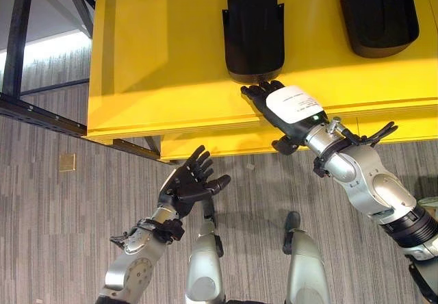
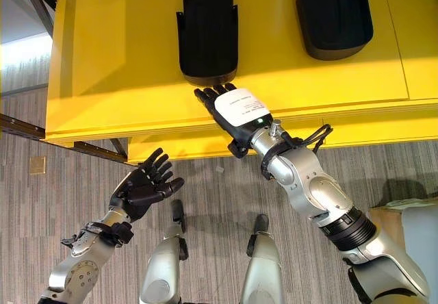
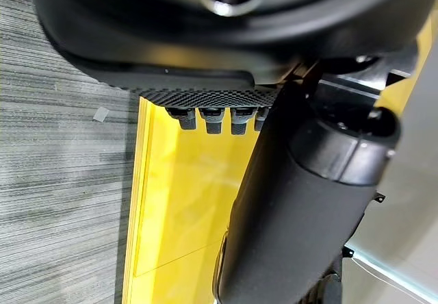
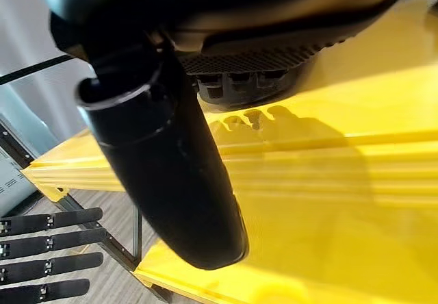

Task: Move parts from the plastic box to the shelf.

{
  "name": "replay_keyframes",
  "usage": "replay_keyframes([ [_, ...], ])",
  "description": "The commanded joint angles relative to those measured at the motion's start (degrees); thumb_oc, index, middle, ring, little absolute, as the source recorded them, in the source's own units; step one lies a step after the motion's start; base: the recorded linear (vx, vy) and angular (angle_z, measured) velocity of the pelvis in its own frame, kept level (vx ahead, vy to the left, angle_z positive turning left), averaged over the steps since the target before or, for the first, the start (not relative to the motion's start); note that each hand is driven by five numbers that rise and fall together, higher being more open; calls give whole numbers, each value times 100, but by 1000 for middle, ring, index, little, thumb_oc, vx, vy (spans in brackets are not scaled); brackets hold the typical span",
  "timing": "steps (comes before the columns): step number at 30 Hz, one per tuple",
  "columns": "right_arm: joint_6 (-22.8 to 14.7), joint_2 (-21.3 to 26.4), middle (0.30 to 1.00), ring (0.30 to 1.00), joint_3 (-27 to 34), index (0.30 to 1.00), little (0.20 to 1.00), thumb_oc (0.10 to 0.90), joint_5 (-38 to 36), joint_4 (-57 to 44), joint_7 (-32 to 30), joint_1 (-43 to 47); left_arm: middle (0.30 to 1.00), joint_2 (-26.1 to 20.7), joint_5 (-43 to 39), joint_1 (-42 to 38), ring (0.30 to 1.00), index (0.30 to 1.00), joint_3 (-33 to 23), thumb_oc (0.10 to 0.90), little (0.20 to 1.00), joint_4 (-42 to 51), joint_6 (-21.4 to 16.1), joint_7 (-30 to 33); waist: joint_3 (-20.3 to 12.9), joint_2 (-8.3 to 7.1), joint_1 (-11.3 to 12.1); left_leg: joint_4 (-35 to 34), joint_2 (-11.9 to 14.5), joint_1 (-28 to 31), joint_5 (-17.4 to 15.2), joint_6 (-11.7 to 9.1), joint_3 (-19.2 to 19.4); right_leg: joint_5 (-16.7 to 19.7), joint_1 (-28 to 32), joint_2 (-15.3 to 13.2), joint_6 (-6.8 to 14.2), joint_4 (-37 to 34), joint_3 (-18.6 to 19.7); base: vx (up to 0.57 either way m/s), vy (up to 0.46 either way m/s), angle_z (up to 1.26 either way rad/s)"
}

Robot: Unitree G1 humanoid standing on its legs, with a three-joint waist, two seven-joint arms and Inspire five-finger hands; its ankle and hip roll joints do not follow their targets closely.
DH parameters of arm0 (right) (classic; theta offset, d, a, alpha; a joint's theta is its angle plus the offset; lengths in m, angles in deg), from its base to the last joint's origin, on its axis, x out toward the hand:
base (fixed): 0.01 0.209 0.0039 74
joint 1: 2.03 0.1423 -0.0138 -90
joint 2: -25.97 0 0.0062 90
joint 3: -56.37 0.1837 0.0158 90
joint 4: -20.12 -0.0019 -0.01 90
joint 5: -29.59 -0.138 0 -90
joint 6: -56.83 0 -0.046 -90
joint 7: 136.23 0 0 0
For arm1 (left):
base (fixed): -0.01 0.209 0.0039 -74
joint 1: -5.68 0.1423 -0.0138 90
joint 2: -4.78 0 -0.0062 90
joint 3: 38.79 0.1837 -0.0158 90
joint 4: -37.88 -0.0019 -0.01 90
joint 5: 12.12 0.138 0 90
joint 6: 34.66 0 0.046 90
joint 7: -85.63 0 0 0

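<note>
Part, black moulded [image 1: 254, 30]: lies on the yellow shelf [image 1: 157, 78]; second black part [image 1: 378, 13] beside it.
Right hand [image 1: 287, 109]: fingers straight, tips at the part's near end, holding nothing.
Left hand [image 1: 186, 184]: relaxed, empty, over the floor.
Risk: withdrawing fingers may snag the part and drag it toward the shelf edge.

arms: silver-grey, black wrist bands | right robot hand [image 1: 291, 109]: dark, white label (printed) | left robot hand [image 1: 186, 184]: dark
</note>
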Motion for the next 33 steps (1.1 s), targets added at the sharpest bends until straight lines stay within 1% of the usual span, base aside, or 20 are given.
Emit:
replay_keyframes([
  [1, -203, -217, 1000, 1000, 244, 1000, 1000, 900, -10, -587, -312, 966, 1000, -285, 91, -20, 1000, 1000, -137, 900, 1000, 574, -317, -191, -326, -359, -51, 29, -147, 717, -745, -459, -82, 141, 548, 483, -354, -1010, -79, 0, 0, 0],
  [4, -307, -183, 1000, 1000, 313, 1000, 1000, 900, -175, -519, -408, 952, 1000, -200, 154, -74, 1000, 1000, -114, 900, 1000, 327, -401, -285, -356, -354, -62, 48, -171, 718, -773, -439, -81, 130, 556, 472, -341, -990, -79, 0, 0, 0],
  [6, -432, -184, 1000, 1000, 283, 1000, 1000, 900, -253, -394, -532, 961, 1000, -125, 237, -176, 1000, 1000, -46, 900, 1000, -7, -605, -353, -373, -395, -76, 85, -164, 685, -790, -437, -76, 128, 524, 479, -347, -963, -78, 0, 0, 0],
  [7, -444, -182, 1000, 1000, 272, 1000, 1000, 900, -265, -376, -552, 970, 1000, -113, 251, -197, 1000, 1000, -27, 900, 1000, -64, -644, -361, -376, -400, -79, 89, -162, 679, -794, -438, -75, 128, 517, 480, -346, -960, -79, 0, 0, 0],
  [8, -471, -171, 1000, 1000, 189, 1000, 1000, 900, -310, -311, -661, 1020, 1000, -61, 317, -307, 1000, 1000, 75, 900, 1000, -342, -832, -375, -389, -432, -93, 105, -148, 657, -804, -446, -65, 133, 493, 492, -344, -945, -83, -7, -41, 0],
  [10, -456, -187, 1000, 1000, 100, 1000, 1000, 900, -356, -254, -727, 1082, 1000, -1, 391, -412, 1000, 1000, 181, 900, 1000, -549, -978, -351, -386, -460, -105, 124, -126, 635, -814, -446, -52, 139, 482, 501, -342, -940, -79, -6, -47, 1],
  [12, -441, -244, 1000, 1000, -66, 1000, 1000, 900, -409, -99, -950, 1147, 1000, 133, 541, -630, 1000, 1000, 437, 900, 1000, -951, -1265, -172, -384, -517, -149, 177, -68, 604, -824, -456, -29, 157, 486, 536, -339, -941, -75, 2, -58, 2],
  [14, -462, -255, 1000, 1000, -98, 1000, 1000, 900, -408, -51, -1011, 1167, 1000, 164, 571, -675, 1000, 1000, 485, 900, 1000, -1033, -1329, -139, -379, -532, -159, 190, -61, 599, -828, -454, -22, 161, 488, 543, -338, -944, -70, 4, -37, 2],
  [15, -575, -286, 1000, 1000, -173, 1000, 1000, 900, -383, 93, -1156, 1204, 1000, 247, 648, -811, 1000, 1000, 620, 900, 1000, -1205, -1454, 14, -377, -567, -185, 208, -32, 582, -832, -455, -6, 166, 493, 563, -331, -954, -57, 4, -39, -1],
  [25, -824, -444, 1000, 1000, -258, 1000, 1000, 900, -378, 311, -1425, 1276, 1000, 459, 814, -1211, 1000, 1000, 906, 900, 1000, -1572, -1594, 430, -348, -657, -263, 325, 22, 490, -859, -444, -5, 150, 485, 642, -328, -918, -12, 1, -4, 0],
  [31, -802, -545, 1000, 1000, -344, 1000, 1000, 900, -349, 469, -1488, 1323, 1000, 563, 904, -1391, 1000, 1000, 1005, 900, 1000, -1755, -1651, 603, -333, -698, -281, 364, 29, 449, -866, -435, -22, 155, 481, 667, -326, -918, 18, 0, 0, 0],
  [33, -787, -567, 1000, 1000, -369, 1000, 1000, 900, -304, 537, -1572, 1321, 1000, 532, 886, -1411, 1000, 1000, 1011, 900, 1000, -1732, -1654, 619, -319, -709, -279, 366, 31, 435, -867, -437, -20, 153, 466, 676, -336, -919, 22, 0, 0, 0],
])
